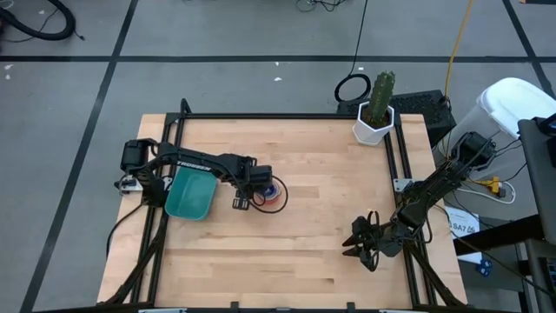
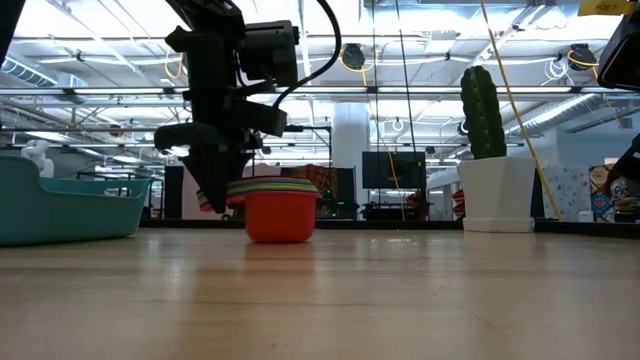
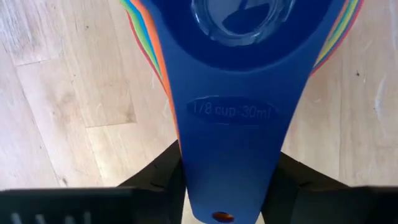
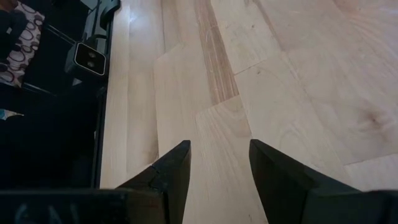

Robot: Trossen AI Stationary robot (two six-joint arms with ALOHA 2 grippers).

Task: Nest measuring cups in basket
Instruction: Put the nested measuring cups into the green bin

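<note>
Left gripper [image 1: 253,201] clamped, seemingly, on nested measuring cups' [image 1: 272,194] handles, at three o'clock just beside teal basket [image 1: 190,195]. Bare tabletop [image 1: 313,243] beyond. Marked "1/8 cup 30ml". Right gripper [image 1: 362,243] parted, empty.

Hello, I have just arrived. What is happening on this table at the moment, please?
The left gripper is at the handles of the nested measuring cups, which stand stacked on the table just beside the teal basket. The wrist view shows the dark blue top cup's handle between its fingers. The stack is not in the basket yet. The right gripper waits open near the table's right edge, holding nothing.
</note>
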